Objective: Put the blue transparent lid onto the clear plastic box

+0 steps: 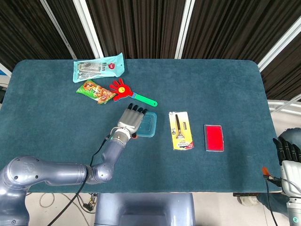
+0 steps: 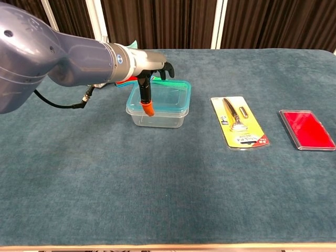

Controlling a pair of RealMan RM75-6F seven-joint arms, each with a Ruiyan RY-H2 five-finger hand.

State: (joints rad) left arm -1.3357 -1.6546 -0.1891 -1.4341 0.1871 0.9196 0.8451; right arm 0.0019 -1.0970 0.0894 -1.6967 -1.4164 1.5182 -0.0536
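**Lid resting on the box under the left hand**

The teal table [image 1: 225, 84] carries everything. The left hand [image 1: 130, 121] lies over the left part of the blue transparent lid [image 2: 170, 95], fingers curled downward near its back edge and a dark, orange-tipped digit hanging down in front of the clear plastic box [image 2: 157, 115]. The lid sits on the box's rim; from the chest view it looks level, though I cannot tell whether it is snapped fully down or whether the hand pinches its edge. The right hand [image 1: 288, 151] hangs off the table's right edge, too far cropped to judge its fingers.

Behind the box lie a pale blue packet [image 1: 99, 67], a green snack bag [image 1: 95, 91] and a red hand-shaped clapper [image 1: 127, 91]. To the box's right lie a yellow razor card [image 1: 180, 130] and, further right, a red case [image 1: 214, 138].
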